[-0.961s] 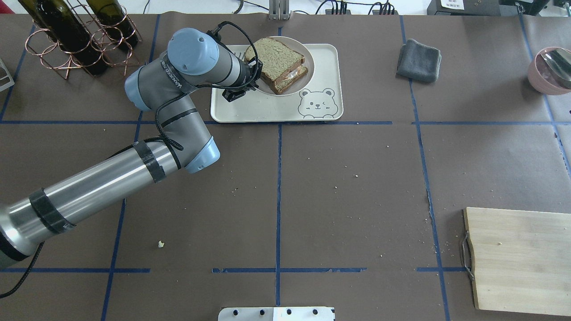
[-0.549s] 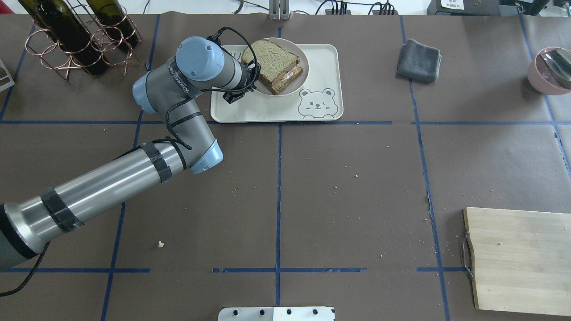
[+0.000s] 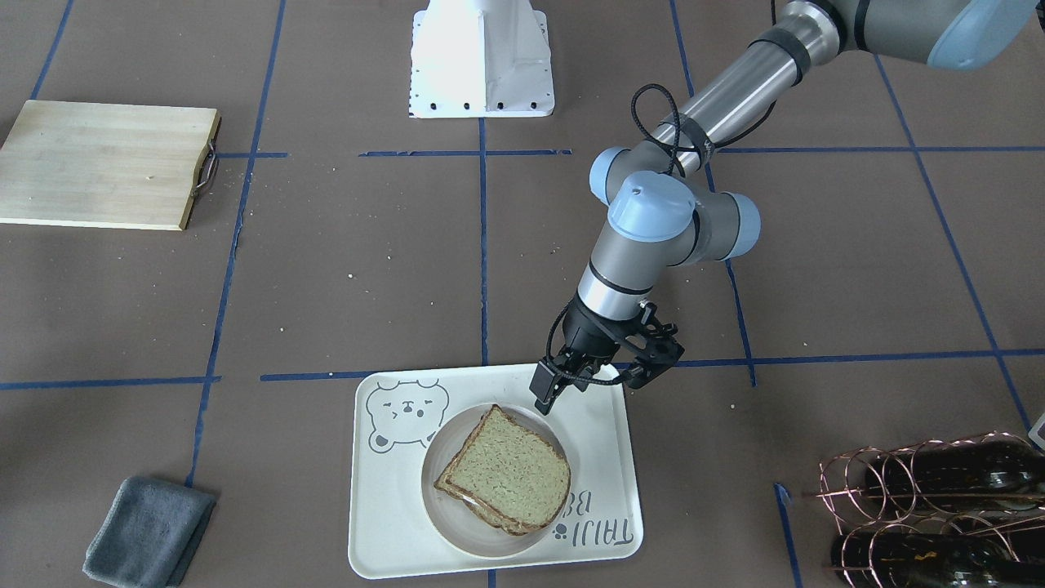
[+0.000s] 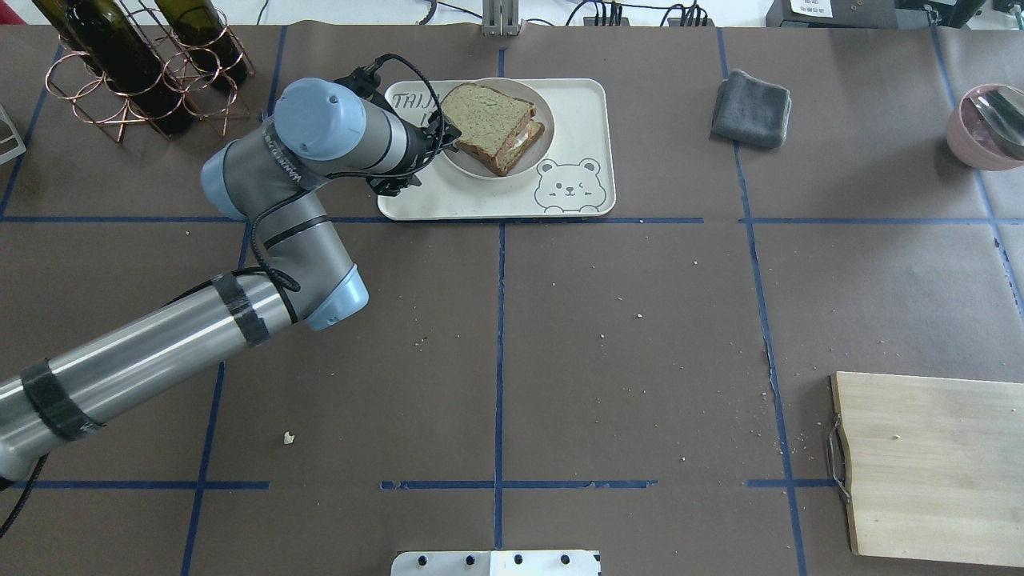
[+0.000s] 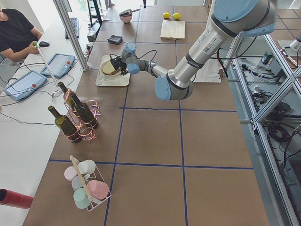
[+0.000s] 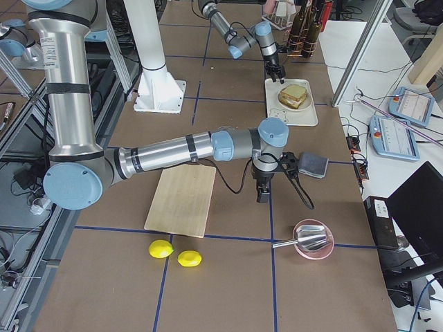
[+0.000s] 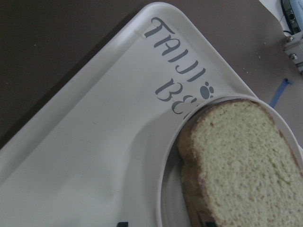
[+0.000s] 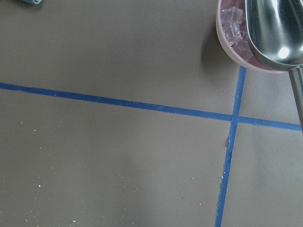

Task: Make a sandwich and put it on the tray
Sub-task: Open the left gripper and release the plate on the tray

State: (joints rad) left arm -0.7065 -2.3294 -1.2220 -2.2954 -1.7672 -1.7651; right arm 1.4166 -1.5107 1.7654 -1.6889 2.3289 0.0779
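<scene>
Sandwich (image 3: 506,478), greenish-tan bread, dark brown crust

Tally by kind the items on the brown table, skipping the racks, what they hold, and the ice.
sandwich: 1
plate: 1
tray: 1
cloth: 1
cutting board: 1
bowl: 1
scoop: 1
lemons: 2
Total: 9

Silver-tubed left arm (image 4: 160,352) with grey links and pale blue joint caps: stretched far forward, elbow bent, wrist tipped steeply down. Black two-finger left gripper (image 3: 594,384) hangs low, jaws spread apart, nothing between them. Matching right arm (image 6: 173,151) reaches out nearly level; black right gripper (image 6: 263,192) points straight down, jaws wide open.
</scene>
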